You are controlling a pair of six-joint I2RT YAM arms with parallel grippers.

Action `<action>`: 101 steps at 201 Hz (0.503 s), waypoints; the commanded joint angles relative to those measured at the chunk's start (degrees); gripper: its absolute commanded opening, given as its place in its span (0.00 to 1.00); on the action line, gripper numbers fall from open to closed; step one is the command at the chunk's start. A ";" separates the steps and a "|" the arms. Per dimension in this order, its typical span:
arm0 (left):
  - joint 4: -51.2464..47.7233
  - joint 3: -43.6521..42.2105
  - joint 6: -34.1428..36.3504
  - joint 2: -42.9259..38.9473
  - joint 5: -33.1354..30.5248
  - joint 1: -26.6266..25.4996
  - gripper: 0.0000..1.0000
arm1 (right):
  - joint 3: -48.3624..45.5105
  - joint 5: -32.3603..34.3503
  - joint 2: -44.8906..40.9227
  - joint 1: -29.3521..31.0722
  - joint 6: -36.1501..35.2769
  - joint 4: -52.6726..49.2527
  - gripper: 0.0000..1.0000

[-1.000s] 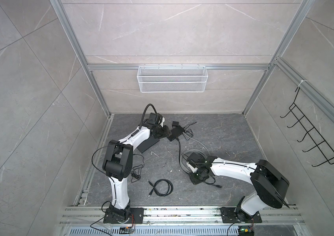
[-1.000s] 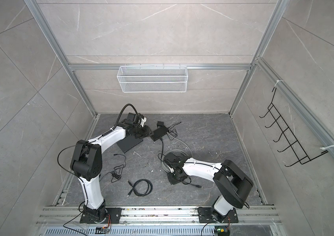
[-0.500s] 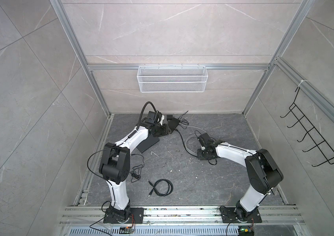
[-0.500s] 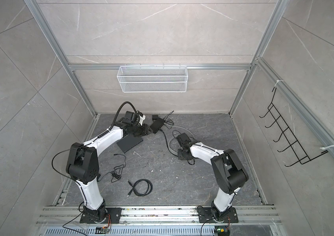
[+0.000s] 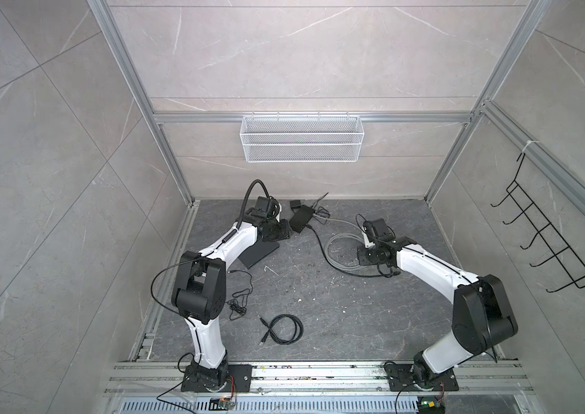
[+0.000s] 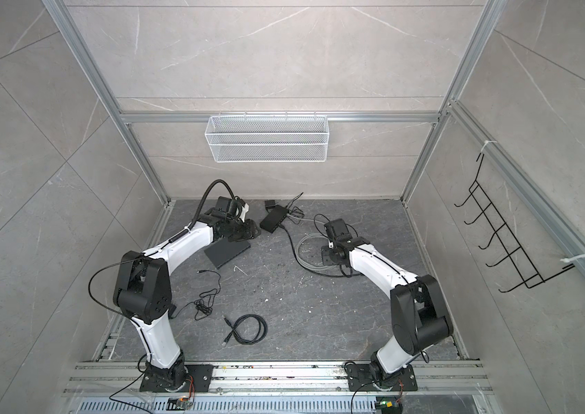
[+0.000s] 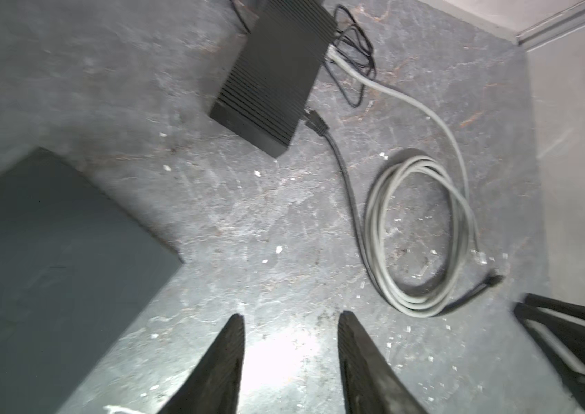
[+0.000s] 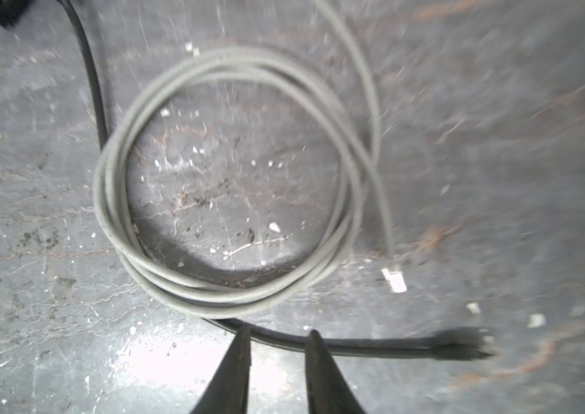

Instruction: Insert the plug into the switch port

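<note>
The switch point(image 5: 301, 218) point(image 6: 274, 219) point(image 7: 273, 75) is a black ribbed box at the back of the floor, with a black cable point(image 7: 341, 168) and a grey cable point(image 7: 409, 96) entering its side. The grey cable coils point(image 8: 212, 179) and ends in a clear plug point(image 8: 395, 279) point(image 7: 479, 257) lying free. The black cable's free plug point(image 8: 470, 346) lies beside it. My left gripper point(image 7: 291, 319) point(image 5: 276, 231) is open and empty, a short way from the switch. My right gripper point(image 8: 279, 331) point(image 5: 366, 256) is open over the floor; the black cable runs just past its tips.
A flat dark slab point(image 5: 260, 252) point(image 7: 51, 269) lies under the left forearm. A small black adapter point(image 5: 295, 205) sits behind the switch. A coiled black cable point(image 5: 284, 329) and a thin wire point(image 5: 239, 297) lie near the front. A wire basket point(image 5: 301, 138) hangs on the back wall.
The right arm swung from the front middle back and to the right, the cables trailing with it. The switch shifted toward the back wall. Both grippers opened a little wider.
</note>
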 commanded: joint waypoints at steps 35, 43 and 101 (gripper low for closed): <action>-4.47 -0.24 1.57 -5.86 -12.68 5.41 0.85 | 5.07 2.96 -6.30 -0.13 -7.03 6.31 0.99; -4.83 -1.71 0.00 -6.49 -14.20 6.28 0.85 | 5.42 2.87 -5.24 -0.15 -6.31 7.44 0.99; -3.15 -16.29 -5.61 -11.00 -20.23 12.48 0.84 | 4.12 -10.14 -3.37 -0.87 -5.77 12.51 0.83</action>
